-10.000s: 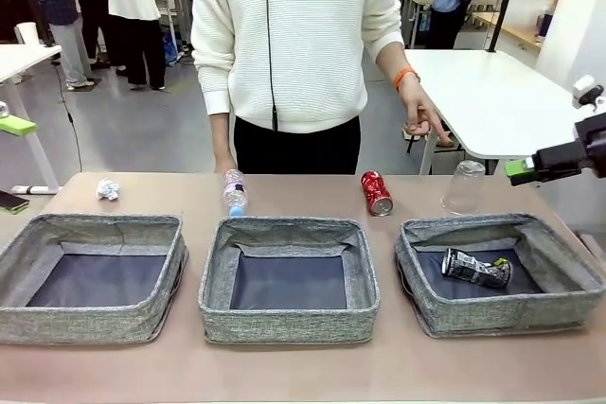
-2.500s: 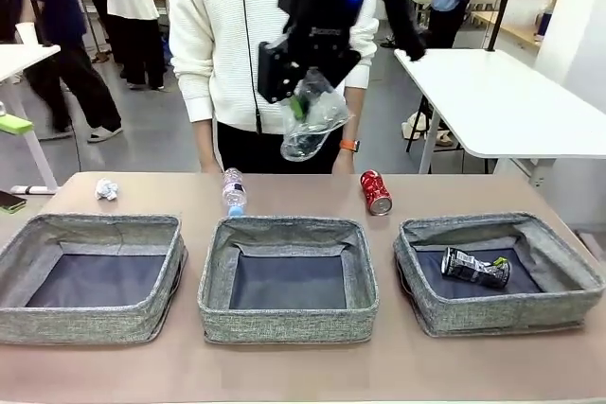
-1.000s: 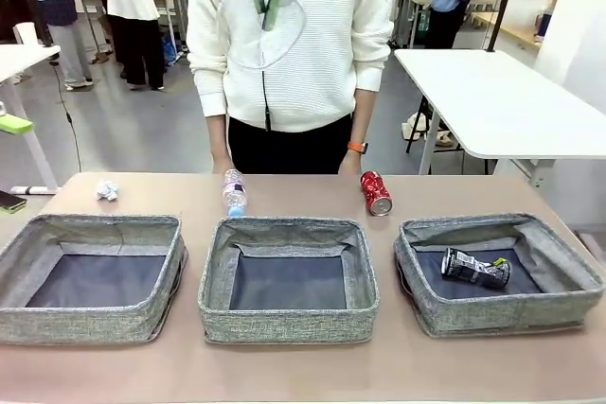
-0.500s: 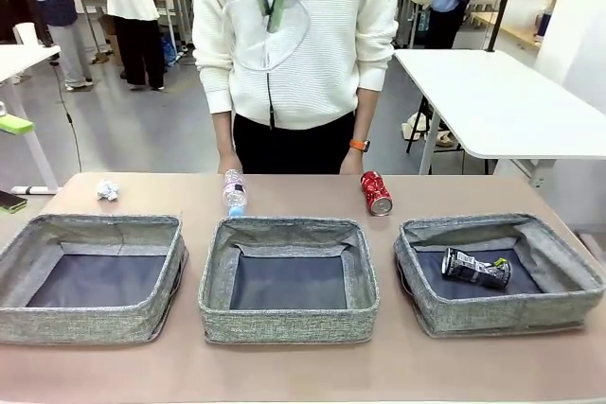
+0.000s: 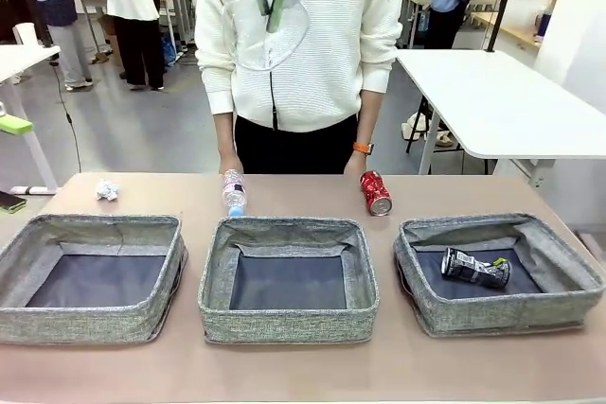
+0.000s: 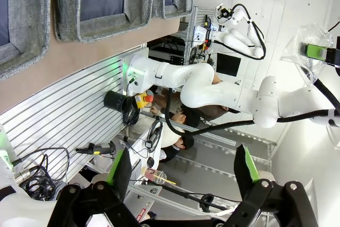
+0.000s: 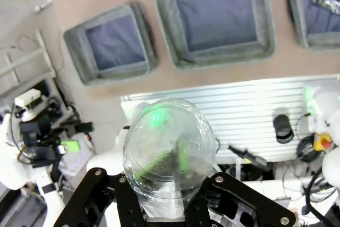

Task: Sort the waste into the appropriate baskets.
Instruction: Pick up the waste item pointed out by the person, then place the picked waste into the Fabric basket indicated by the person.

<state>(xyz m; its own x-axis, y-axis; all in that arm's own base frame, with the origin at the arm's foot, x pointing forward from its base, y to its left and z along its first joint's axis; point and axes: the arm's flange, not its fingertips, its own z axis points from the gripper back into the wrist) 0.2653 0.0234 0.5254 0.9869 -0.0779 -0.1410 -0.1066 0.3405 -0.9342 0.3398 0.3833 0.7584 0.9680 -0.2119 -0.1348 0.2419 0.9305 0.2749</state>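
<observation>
Right gripper (image 5: 267, 8) clamped tight on the plastic cup (image 5: 271, 52), green pads pinching its thin wall, held high at the top of the front view, a little left of centre. Taken from its spot on the far right of the table (image 5: 303, 376) six seconds back, carried across past the middle, then raised; hardly shifted over the last second. For the task: cup picked and in transit, drop yet to come, target hard to tell from here, though likely the middle basket (image 5: 284, 324) or the left basket (image 5: 90, 326), both bare-floored. Already sorted: crushed can (image 5: 476, 268), lying in the right basket (image 5: 507, 317). Untouched so far: bottle (image 5: 235, 193) just behind the middle basket's far wall, red can (image 5: 376, 192) behind the gap toward the right basket, paper ball (image 5: 108, 189) behind the left basket's far wall. Left gripper (image 6: 180, 168) spread wide, nothing between its fingers, parked well away from the baskets. Plenty of free height under the cup; low soft basket walls, narrow strips of bare table between them. Worth minding: person's hand (image 5: 226, 164) down near the far edge by the bottle; light cup apt to bounce off a rim if released from this height.
</observation>
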